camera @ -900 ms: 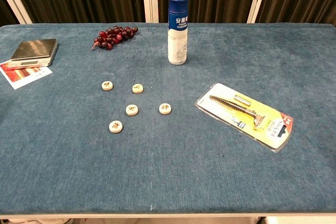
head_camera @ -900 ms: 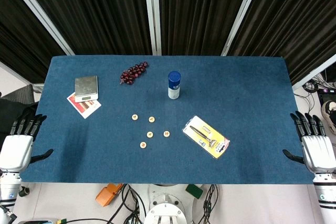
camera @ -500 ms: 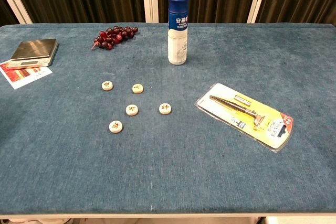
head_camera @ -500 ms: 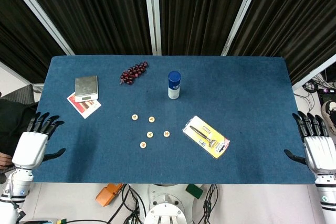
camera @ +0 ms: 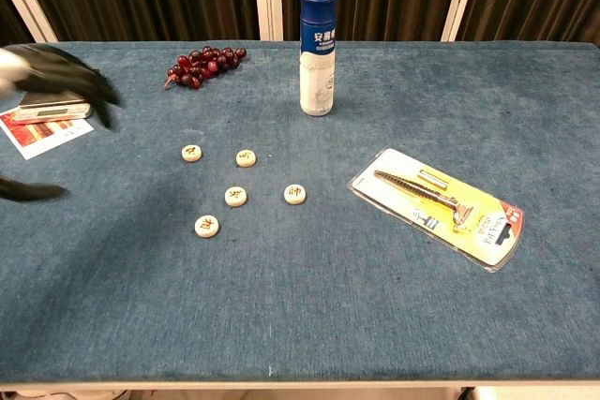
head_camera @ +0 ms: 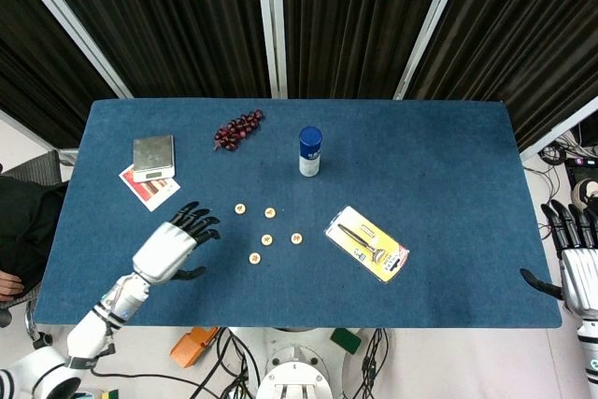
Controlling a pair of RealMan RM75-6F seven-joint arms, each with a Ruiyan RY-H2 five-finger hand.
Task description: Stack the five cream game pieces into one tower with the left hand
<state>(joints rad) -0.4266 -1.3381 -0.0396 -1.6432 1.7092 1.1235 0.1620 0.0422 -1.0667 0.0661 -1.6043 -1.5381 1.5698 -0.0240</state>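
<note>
I am at the reach, nothing stacked yet. My left hand (head_camera: pixel 170 248) hovers over the worktop (head_camera: pixel 439 165), fingers (head_camera: pixel 198 220) spread and empty, at nine o'clock of the five cream game pieces (head_camera: pixel 267 239), which lie flat and apart. Next I judge I must pinch one piece and set it on another. The blue-capped bottle (head_camera: pixel 310 151) is closed, contents unseen. My right hand (head_camera: pixel 577 263) idles open off the edge.
</note>
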